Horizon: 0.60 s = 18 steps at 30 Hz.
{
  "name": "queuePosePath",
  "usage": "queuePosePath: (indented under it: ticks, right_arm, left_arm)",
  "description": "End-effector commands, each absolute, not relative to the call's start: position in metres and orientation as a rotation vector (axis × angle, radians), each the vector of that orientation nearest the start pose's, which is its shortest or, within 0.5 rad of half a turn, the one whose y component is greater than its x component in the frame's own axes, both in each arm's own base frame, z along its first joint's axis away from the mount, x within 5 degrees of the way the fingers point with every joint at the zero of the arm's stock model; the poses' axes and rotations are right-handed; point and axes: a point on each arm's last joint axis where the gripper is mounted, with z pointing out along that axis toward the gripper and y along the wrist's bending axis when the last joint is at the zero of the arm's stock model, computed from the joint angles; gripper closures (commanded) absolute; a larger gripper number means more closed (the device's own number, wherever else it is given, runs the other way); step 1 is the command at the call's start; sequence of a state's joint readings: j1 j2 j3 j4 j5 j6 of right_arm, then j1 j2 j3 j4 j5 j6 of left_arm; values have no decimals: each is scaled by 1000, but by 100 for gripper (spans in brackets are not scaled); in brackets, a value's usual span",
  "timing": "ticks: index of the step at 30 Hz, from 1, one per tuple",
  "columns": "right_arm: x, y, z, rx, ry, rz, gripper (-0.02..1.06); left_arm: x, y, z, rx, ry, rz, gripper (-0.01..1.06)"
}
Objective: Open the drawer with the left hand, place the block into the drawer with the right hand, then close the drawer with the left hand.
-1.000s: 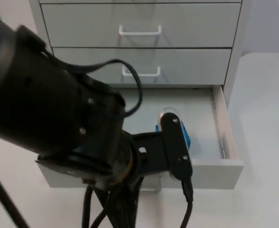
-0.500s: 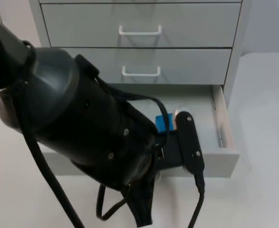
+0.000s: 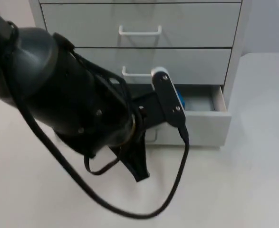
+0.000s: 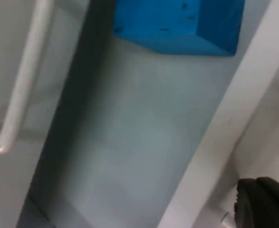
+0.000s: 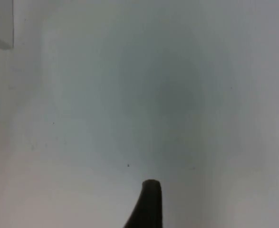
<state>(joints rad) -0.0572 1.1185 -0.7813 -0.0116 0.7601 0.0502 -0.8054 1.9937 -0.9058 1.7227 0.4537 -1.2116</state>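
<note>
The bottom drawer [image 3: 203,126] stood partly open with the blue block [image 4: 177,23] lying inside. The left pincer [image 4: 263,204] sat at the drawer's front; it was clenched. The right pincer [image 5: 146,204] waited over bare worktop [image 5: 153,95], whether open or clenched unclear. A skewed push could jam the drawer.

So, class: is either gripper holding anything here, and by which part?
No, neither gripper holds anything. The left arm hides the drawer front; the blue block lies loose inside.

Drawer [image 3: 203,127] juts partway from cabinet [image 3: 236,42] base, on bench [image 3: 253,190]. Block [image 4: 177,23] inside drawer, behind front panel. Left arm [image 3: 72,109] before drawer front, left of opening.
</note>
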Motion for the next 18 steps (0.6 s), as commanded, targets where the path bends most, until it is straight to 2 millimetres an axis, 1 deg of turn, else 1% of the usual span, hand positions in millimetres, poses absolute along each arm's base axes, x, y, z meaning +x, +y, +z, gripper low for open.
queuePosePath:
  ticks: [1, 4, 5, 6, 9, 10, 11, 13, 18]
  right_arm:
    - [207, -14, 276, 135, 2568, -23, 32]
    - [207, -14, 276, 135, 2568, -23, 32]
    - [207, -14, 276, 135, 2568, -23, 32]
    - [207, -14, 276, 135, 2568, -23, 32]
    - [207, -14, 276, 135, 2566, -23, 32]
    - [207, -14, 276, 135, 2566, -23, 32]
    - [207, -14, 276, 135, 2564, -23, 32]
    - [207, -14, 277, 134, 2562, -26, 32]
    - [207, -14, 277, 134, 2560, -26, 32]
  left_arm:
    - [289, -223, 107, 1266, 2015, 447, 105]
    - [306, -220, 107, 1220, 2031, 450, 105]
    - [306, -220, 107, 1220, 2031, 450, 105]
    - [311, -221, 106, 1211, 2034, 447, 105]
    - [326, -220, 97, 1184, 2052, 462, 105]
    - [326, -220, 97, 1184, 2052, 462, 105]
    - [331, -220, 92, 1177, 2059, 474, 105]
    - [338, -224, 88, 1167, 2056, 477, 105]
    - [350, -231, 86, 1138, 2039, 499, 105]
